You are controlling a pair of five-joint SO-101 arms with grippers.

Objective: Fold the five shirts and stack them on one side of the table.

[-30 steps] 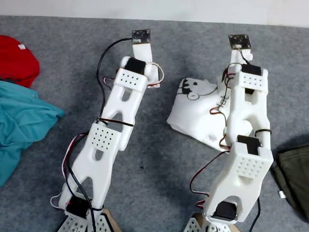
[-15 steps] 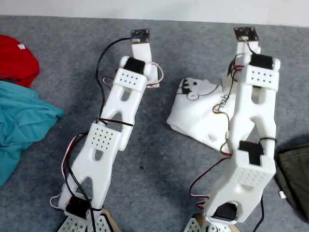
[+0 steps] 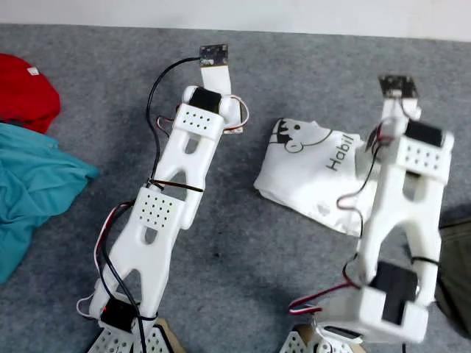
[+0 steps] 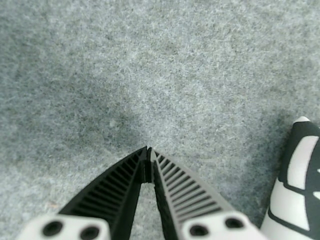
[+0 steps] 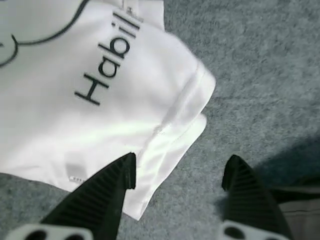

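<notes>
Two white arms stand side by side at the near edge of a grey table [image 3: 88, 66] and stretch towards its far side. The left arm [image 3: 165, 213] leans far and a little right, with its wrist bent down over bare table, near the left of the white shirt [image 3: 309, 176]. The right arm [image 3: 401, 206] rises from its base at the near right and leans far and right. Its wrist hangs over the right edge of the white shirt. A teal shirt [image 3: 29, 191] lies crumpled at the left edge of the table, well apart from both arms. The white shirt, with black print and a line drawing on top, lies roughly folded between the two arms, closer to the right one, and its right part passes under that arm. A red shirt [image 3: 22, 92] is bunched at the far left, touching the teal shirt's far side. A dark shirt [image 3: 458, 272] shows at the right edge, beside the right arm's base. The left gripper [image 4: 149, 152] points down at the table, its fingers closed tip to tip on nothing, with a corner of the white shirt off to one side. The right gripper [image 5: 181, 159] hangs empty with fingers spread wide, one over the white shirt's hemmed edge and the other over bare table beyond it
</notes>
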